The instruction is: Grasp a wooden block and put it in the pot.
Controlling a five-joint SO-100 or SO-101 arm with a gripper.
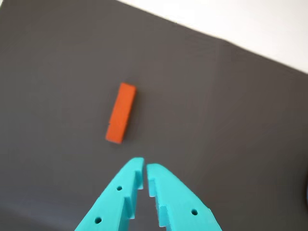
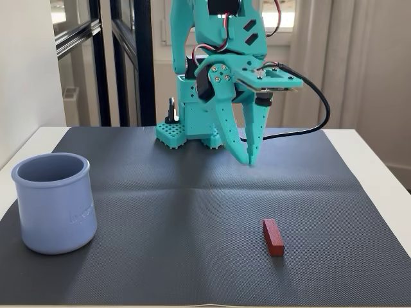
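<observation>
The wooden block [image 2: 273, 237] is a small dark red bar lying flat on the dark mat, at front right in the fixed view. In the wrist view it [image 1: 121, 113] lies just beyond and left of my fingertips. My teal gripper [image 2: 248, 156] hangs above the mat, behind the block, its tips together and empty; in the wrist view the gripper [image 1: 144, 166] shows only a thin slit between the tips. The periwinkle pot [image 2: 52, 203] stands upright at the mat's front left, empty as far as I can see.
The dark ribbed mat [image 2: 160, 212] covers most of a white table [image 2: 372, 160]. The arm's base [image 2: 186, 131] stands at the mat's back edge, with a black cable [image 2: 321, 109] looping to its right. Windows and a curtain stand behind.
</observation>
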